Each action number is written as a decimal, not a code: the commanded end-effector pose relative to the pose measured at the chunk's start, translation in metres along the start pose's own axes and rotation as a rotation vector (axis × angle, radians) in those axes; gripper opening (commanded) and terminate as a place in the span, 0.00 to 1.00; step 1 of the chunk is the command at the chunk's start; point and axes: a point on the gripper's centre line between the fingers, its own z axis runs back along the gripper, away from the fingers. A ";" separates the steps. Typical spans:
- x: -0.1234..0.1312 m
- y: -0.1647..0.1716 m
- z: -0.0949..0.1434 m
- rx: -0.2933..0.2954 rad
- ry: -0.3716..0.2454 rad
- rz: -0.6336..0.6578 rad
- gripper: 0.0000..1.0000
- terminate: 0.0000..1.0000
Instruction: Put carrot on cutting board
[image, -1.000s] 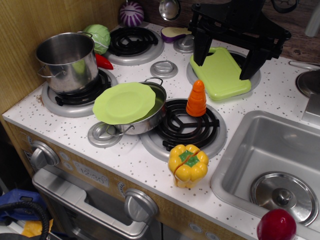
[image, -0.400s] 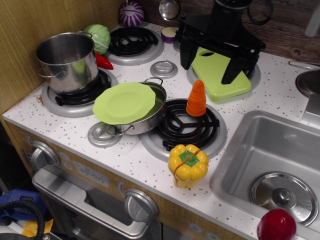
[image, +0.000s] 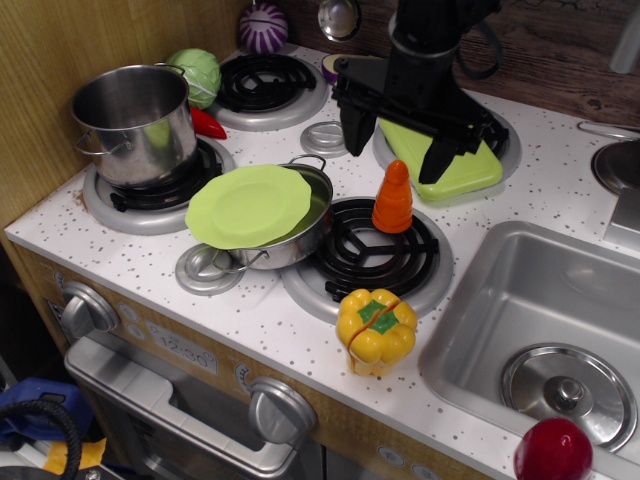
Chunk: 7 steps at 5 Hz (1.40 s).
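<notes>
Carrot, a small, rigid, likely light ridged plastic cone, stands upright on the front burner's rim; its ridged middle looks easiest to pinch. Black end effector hangs above it, fingers spread apart and empty, with the cutting board just behind and open worktop to its right.

A single camera looks down at an angle from above the front of a white speckled toy stove counter, facing its dark wood-grain back wall. It is fairly near, taking in four burners and a silver sink at right.
</notes>
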 end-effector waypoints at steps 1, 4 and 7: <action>0.005 0.006 -0.010 -0.032 -0.065 -0.008 1.00 0.00; 0.007 0.003 -0.036 -0.082 -0.115 0.011 1.00 0.00; 0.036 0.009 -0.020 -0.066 -0.168 -0.039 0.00 0.00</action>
